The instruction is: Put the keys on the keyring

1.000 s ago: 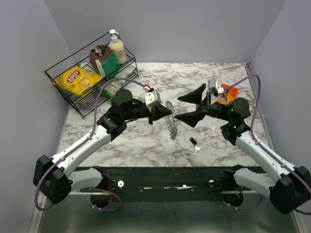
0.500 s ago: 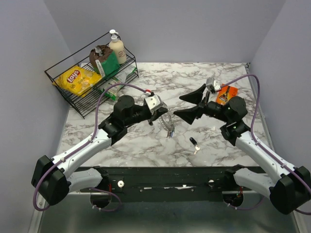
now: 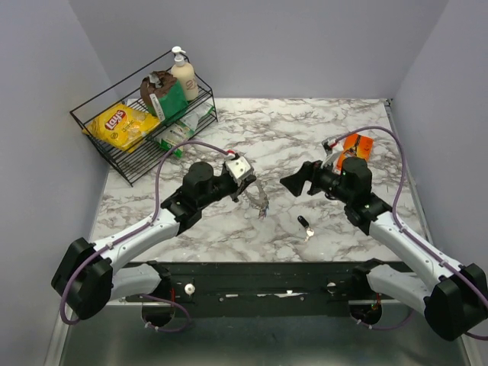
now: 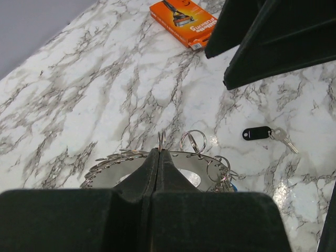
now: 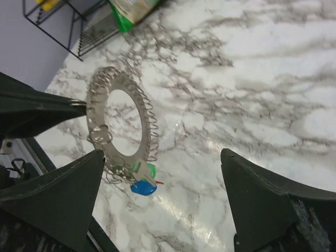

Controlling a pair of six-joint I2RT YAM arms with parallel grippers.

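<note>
My left gripper (image 3: 245, 191) (image 4: 159, 152) is shut on the rim of the keyring (image 3: 257, 198) (image 4: 206, 164), a flat grey ring with small wire loops along its edge, held above the table. At the ring's lower end hang a blue-headed key (image 5: 142, 187), a green tag (image 5: 150, 170) and a thin red bit. A black-headed key (image 3: 304, 224) (image 4: 257, 133) lies flat on the marble, apart from both grippers. My right gripper (image 3: 301, 181) (image 5: 161, 155) stands open, empty, facing the keyring (image 5: 148, 127) from the right.
A black wire basket (image 3: 130, 156) at the back left holds a yellow chips bag (image 3: 120, 124) and a soap bottle (image 3: 183, 76). An orange box (image 3: 357, 145) (image 4: 184, 21) lies at the right, behind my right arm. Marble table edge runs along the front.
My left gripper has swung the keyring a little left and toward the near edge, tilting it. My right gripper has dropped lower and turned to face the ring, staying open.
</note>
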